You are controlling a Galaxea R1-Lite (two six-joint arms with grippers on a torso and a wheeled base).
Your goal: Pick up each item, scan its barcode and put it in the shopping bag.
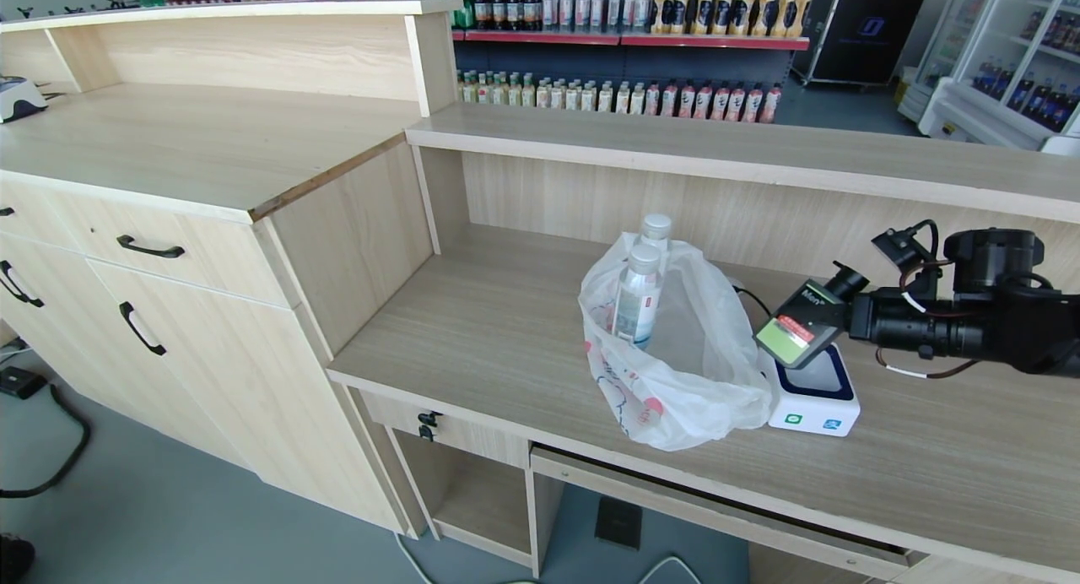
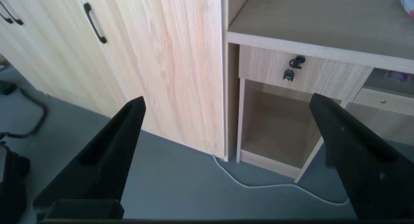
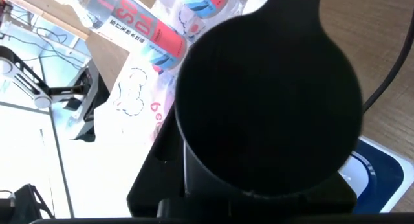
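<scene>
1. The step in hand looks like scanning. The right pincer [image 1: 854, 314] holds a dark bottle [image 1: 797, 329] with a green and red label. It holds it tilted just above the scanner [image 1: 831, 402], with the labelled face turned up, away from the scanner's blue top.
2. The scanner sits on the table [image 1: 489, 331] toward the front edge. It appears to touch the shopping bag [image 1: 675, 390], which stands about halfway between the front edge and the back wall.
3. The bag's mouth is open and slumped. Two clear bottles stand in it, one [image 1: 639, 297] in front of the other [image 1: 656, 229], so part of the task seems done.
4. From the right wrist, the dark bottle blocks most of the sight. Beyond it are the printed bag [image 3: 139, 88] and a bottle's red label [image 3: 129, 20], and a corner of the scanner [image 3: 378, 175] shows at the other side.
5. The left pincer [image 2: 223, 159] is spread wide and holds nothing. It hangs above table height, out past the table's front edge and before the cabinet, over the floor.
6. I cannot tell whether the barcode faces the scanner window, so the bottle may need a small turn.
7. Next, the right arm should lift the dark bottle and carry it over the bag's rim. It should lower it beside the standing bottles without toppling them or catching the thin plastic.
</scene>
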